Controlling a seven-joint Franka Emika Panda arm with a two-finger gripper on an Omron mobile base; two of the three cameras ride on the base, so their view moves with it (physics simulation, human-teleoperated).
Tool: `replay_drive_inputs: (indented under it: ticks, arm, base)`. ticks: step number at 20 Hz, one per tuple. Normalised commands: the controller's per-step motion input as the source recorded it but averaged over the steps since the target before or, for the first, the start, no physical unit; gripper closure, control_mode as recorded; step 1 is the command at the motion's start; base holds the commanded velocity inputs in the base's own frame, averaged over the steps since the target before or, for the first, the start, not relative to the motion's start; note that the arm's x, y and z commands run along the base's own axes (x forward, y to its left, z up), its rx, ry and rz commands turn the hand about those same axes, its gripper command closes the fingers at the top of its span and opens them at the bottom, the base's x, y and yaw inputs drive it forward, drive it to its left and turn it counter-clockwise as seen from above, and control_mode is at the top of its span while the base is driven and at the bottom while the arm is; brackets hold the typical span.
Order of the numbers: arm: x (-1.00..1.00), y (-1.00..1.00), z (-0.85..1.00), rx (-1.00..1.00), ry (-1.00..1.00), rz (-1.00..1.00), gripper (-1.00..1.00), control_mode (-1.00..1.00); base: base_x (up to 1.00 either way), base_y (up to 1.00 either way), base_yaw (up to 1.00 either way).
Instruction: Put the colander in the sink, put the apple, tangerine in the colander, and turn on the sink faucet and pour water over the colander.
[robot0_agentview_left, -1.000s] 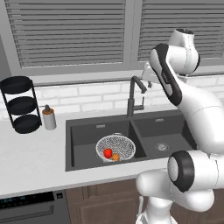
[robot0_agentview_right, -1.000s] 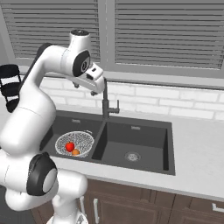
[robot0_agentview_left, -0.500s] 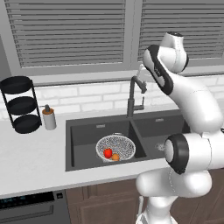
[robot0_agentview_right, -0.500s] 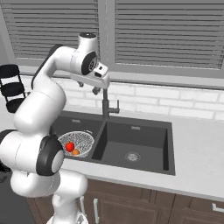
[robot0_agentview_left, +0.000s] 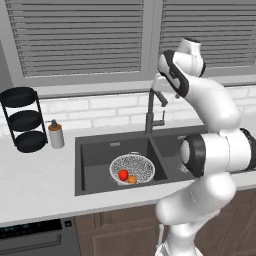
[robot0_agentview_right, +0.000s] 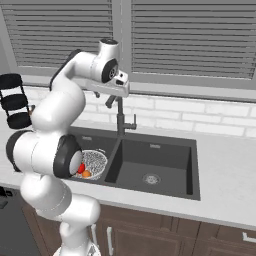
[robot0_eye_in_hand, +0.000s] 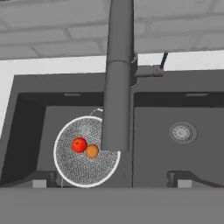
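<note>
Overhead, arm arched high, gripper above sink faucet spout, fingers spread, gripping nothing

A glossy white robot arm made of thick, rounded tubular segments. Dark grey to black bands ring each joint, with round dark caps on the elbows. The body swells into a bulbous white base. A small white block-shaped hand carries short dark fingertips.
</note>
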Motion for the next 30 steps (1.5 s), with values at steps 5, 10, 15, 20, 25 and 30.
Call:
replay_drive_inputs:
  ticks: [5,10,15,20,25,30]
  arm:
    - [0.38,0.00,-0.04,-0.07,0.11,0.03,-1.00,-1.00]
    - [0.23,0.00,-0.05,-0.07,0.16,0.00,-1.00,-1.00]
    - [0.25,0.00,-0.26,-0.03,0.07,0.00,-1.00,-1.00]
    - [-0.03,0.00,-0.16,0.00,0.02,0.00,-1.00,-1.00]
    - [-0.15,0.00,-0.09,0.00,0.05,0.00,-1.00,-1.00]
    - [-0.29,0.00,-0.14,0.00,0.01,0.00,-1.00,-1.00]
  base:
    - [0.00,0.00,0.00]
    - [0.00,0.00,0.00]
    - [0.00,0.00,0.00]
    - [0.00,0.00,0.00]
    - [0.00,0.00,0.00]
    - [0.00,0.00,0.00]
